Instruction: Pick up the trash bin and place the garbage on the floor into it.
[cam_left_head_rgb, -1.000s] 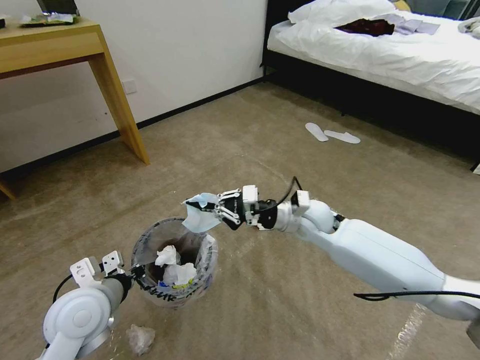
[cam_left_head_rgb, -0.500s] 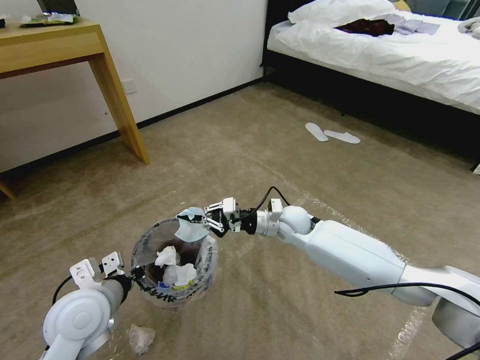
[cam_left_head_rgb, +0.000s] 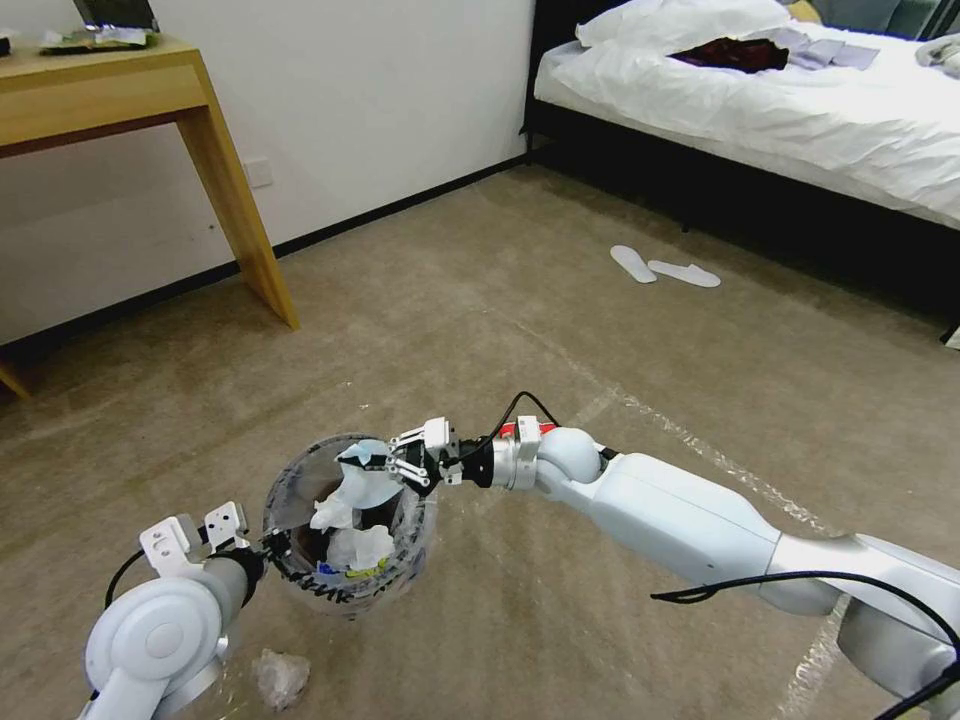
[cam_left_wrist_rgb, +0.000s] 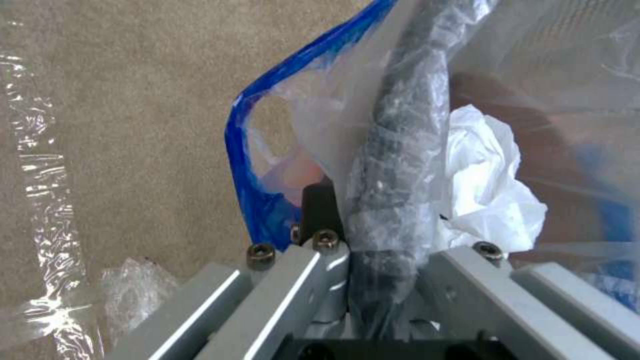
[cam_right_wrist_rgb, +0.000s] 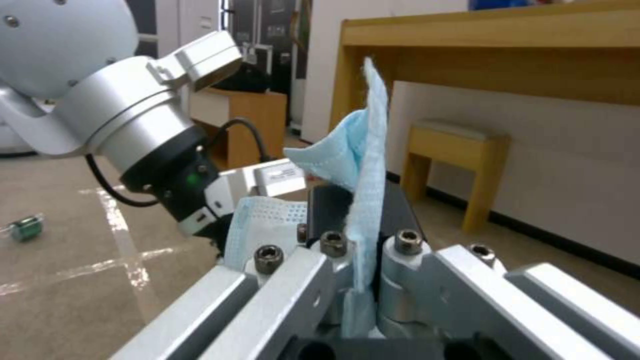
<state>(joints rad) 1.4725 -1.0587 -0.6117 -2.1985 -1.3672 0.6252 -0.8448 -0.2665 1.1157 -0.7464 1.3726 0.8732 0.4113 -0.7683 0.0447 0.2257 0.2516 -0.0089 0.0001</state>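
Observation:
The trash bin (cam_left_head_rgb: 296, 478), round and lined with a clear printed bag, is held just above the floor (cam_left_head_rgb: 520, 300). My left gripper (cam_left_head_rgb: 270, 546) is shut on its near-left rim; in the left wrist view the gripper (cam_left_wrist_rgb: 373, 235) pinches the bag-wrapped rim (cam_left_wrist_rgb: 395, 160). Inside the bin lie white tissues (cam_left_head_rgb: 355, 545) (cam_left_wrist_rgb: 490, 192). My right gripper (cam_left_head_rgb: 395, 462) reaches over the bin's far rim, shut on a light-blue face mask (cam_left_head_rgb: 362, 482) that hangs into the opening. The right wrist view shows the mask (cam_right_wrist_rgb: 360, 160) clamped between the fingers (cam_right_wrist_rgb: 333, 250).
A crumpled clear wrapper (cam_left_head_rgb: 280, 678) lies on the carpet just in front of the bin. A small green bottle (cam_right_wrist_rgb: 25, 227) lies farther off. A wooden desk (cam_left_head_rgb: 120, 90) stands back left, a bed (cam_left_head_rgb: 780, 110) back right, with white slippers (cam_left_head_rgb: 665, 268) before it.
My right gripper has carried the blue mask left and downward, from above the bin's far right rim to inside its opening. The left gripper and the bin have stayed put.

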